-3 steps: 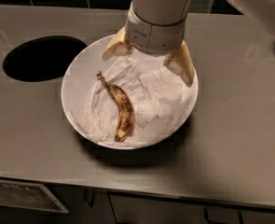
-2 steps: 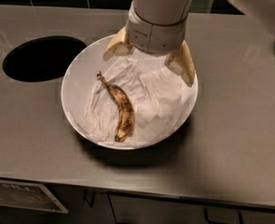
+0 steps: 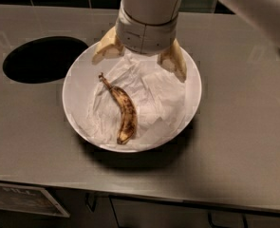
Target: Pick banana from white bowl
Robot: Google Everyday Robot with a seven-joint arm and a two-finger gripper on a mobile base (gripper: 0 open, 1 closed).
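A small overripe banana (image 3: 123, 110), yellow with brown-black blotches and a thin dark stem, lies on crumpled white paper (image 3: 149, 96) inside the large white bowl (image 3: 194, 91). My gripper (image 3: 140, 60) hangs over the far side of the bowl, above and behind the banana. Its two pale yellow fingers (image 3: 105, 46) are spread wide apart and hold nothing.
The bowl sits on a grey metal counter (image 3: 244, 141). A dark oval hole (image 3: 43, 58) opens in the counter just left of the bowl. The counter's front edge runs along the bottom, with cabinet fronts below. Dark tiles line the back.
The gripper has shifted slightly toward the left over the bowl. The banana and bowl have not moved.
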